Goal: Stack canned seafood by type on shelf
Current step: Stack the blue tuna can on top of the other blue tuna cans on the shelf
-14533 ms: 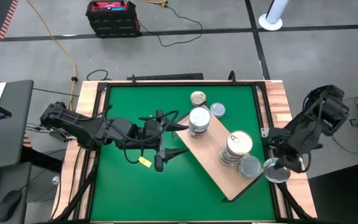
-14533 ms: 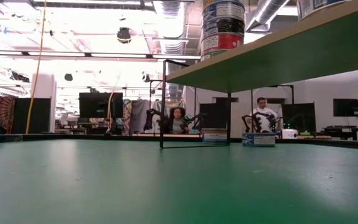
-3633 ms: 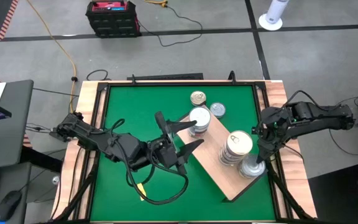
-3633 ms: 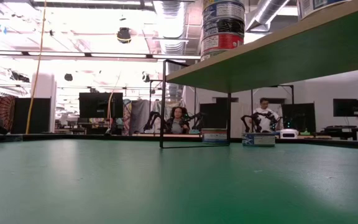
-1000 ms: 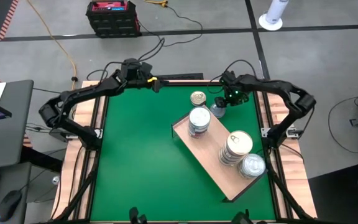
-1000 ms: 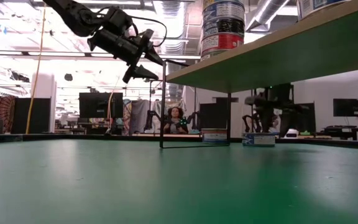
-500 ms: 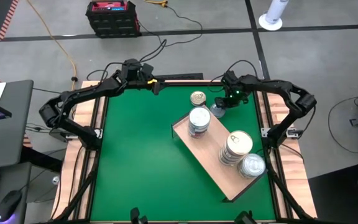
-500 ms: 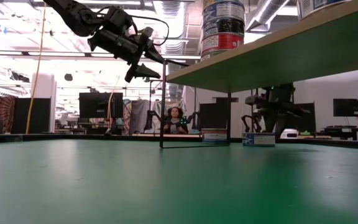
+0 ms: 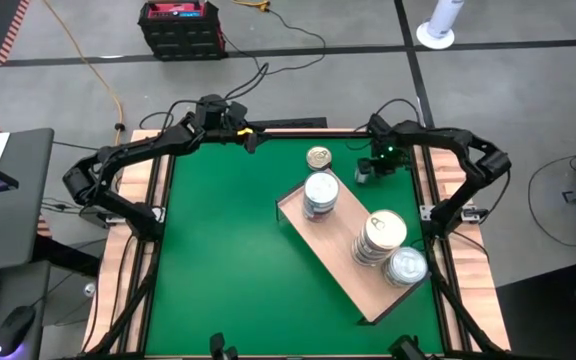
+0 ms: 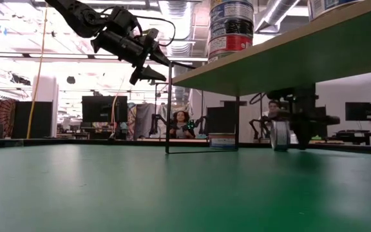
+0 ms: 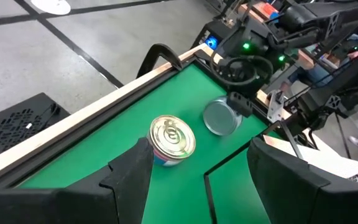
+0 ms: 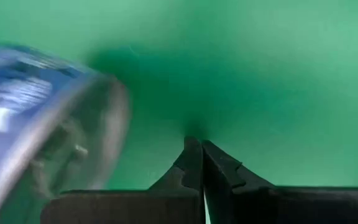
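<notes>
A blue-labelled tin stands tipped up on its rim on the green mat at the far right. My right gripper, shut with nothing between its fingers, points down just right of it. A gold-lidded tin sits flat on the mat to the left. The light-wood shelf lies slantwise and carries stacks of tins. My left gripper hangs open above the far edge. My right gripper points down from above with its shut fingers close beside the tipped tin's side. Green mat shows between the fingertips and the tin. I cannot tell whether the gripper touches the tin farther up.
The wood-slat rim runs close to the right of my right gripper. Open green mat covers the left half of the table. In the low view the shelf's underside fills the upper right.
My right gripper has shut and gone in from the table's right edge toward the far edge and down. The blue-labelled tin, flat on the mat before, has tipped up onto its rim beside the fingers and is not held.
</notes>
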Tool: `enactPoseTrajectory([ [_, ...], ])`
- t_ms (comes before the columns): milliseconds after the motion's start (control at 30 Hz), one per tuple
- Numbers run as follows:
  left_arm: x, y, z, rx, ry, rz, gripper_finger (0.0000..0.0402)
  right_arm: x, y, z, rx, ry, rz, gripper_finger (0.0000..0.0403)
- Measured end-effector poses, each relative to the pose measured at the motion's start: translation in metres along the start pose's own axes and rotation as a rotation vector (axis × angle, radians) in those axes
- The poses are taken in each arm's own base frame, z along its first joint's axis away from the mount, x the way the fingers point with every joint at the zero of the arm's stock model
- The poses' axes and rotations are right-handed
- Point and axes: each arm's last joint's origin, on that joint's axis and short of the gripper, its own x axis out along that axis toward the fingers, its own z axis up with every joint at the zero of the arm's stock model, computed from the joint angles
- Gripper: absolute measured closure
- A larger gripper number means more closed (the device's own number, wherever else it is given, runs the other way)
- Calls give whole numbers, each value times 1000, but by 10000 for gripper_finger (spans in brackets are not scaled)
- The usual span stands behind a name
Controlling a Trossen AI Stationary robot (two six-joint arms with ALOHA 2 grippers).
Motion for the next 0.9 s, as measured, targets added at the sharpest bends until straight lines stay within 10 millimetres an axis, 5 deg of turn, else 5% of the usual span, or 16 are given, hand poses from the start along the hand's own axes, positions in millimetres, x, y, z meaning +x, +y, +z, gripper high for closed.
enactPoseTrajectory([
  [300, 0, 0, 0, 37, 1, 0, 152, -23, 1, -5, 21, -99, 29, 367],
  [633, -2, 5, 2, 32, -6, 15, 152, -90, 14, -22, -146, -314, 150, 333],
  [900, -4, 10, 4, 24, -11, 16, 152, -104, 31, -11, -126, -356, 224, 170],
])
